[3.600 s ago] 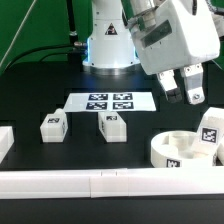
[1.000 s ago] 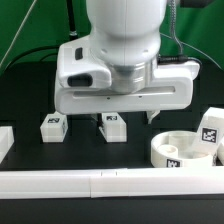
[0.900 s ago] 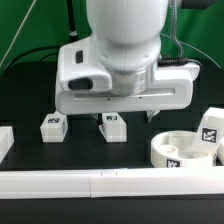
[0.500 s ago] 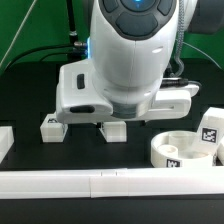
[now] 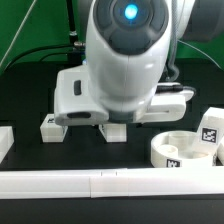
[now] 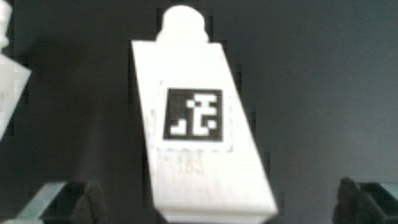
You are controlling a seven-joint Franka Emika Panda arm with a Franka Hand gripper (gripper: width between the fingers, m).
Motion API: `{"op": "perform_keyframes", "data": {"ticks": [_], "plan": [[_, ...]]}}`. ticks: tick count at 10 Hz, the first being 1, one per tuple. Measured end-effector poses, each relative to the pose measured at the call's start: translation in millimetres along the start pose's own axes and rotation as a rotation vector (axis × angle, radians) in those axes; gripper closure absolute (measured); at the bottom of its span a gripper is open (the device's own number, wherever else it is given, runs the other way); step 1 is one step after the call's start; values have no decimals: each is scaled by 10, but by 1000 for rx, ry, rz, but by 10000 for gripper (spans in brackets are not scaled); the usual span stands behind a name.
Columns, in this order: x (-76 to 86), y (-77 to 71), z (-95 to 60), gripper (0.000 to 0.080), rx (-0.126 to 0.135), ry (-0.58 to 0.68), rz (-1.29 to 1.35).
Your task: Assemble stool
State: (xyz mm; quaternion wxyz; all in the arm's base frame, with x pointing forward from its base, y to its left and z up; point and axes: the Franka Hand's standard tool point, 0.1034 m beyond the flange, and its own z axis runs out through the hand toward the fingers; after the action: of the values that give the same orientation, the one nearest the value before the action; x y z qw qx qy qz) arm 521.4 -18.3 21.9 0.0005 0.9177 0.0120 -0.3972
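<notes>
In the wrist view a white blocky stool leg with a black-and-white tag lies between my open gripper; one dark fingertip shows on each side, apart from the leg. In the exterior view the arm's white body hangs low over two legs: one at the left, one in the middle, both partly covered. My fingers are hidden there. The round seat drum sits at the exterior view's right, with a third tagged leg against it.
A long white rail runs along the front edge. A white block sits at the exterior view's left edge. Another white part shows at the wrist view's edge. The marker board is hidden behind the arm.
The arm swung from the upper right to above the two legs, then came down and tipped over them. The parts have not moved.
</notes>
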Motion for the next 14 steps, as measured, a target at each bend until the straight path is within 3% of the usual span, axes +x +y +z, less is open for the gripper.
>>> {"op": "perform_keyframes", "data": {"ticks": [2,5,6,7,8,14], "plan": [[-36,39,130,150,8,-73,7],[-26,36,123,179,8,-67,7],[-26,37,124,358,8,-67,7],[-27,37,124,358,8,-68,7],[-27,37,124,475,8,-68,7],[-27,38,123,475,8,-68,7]]}}
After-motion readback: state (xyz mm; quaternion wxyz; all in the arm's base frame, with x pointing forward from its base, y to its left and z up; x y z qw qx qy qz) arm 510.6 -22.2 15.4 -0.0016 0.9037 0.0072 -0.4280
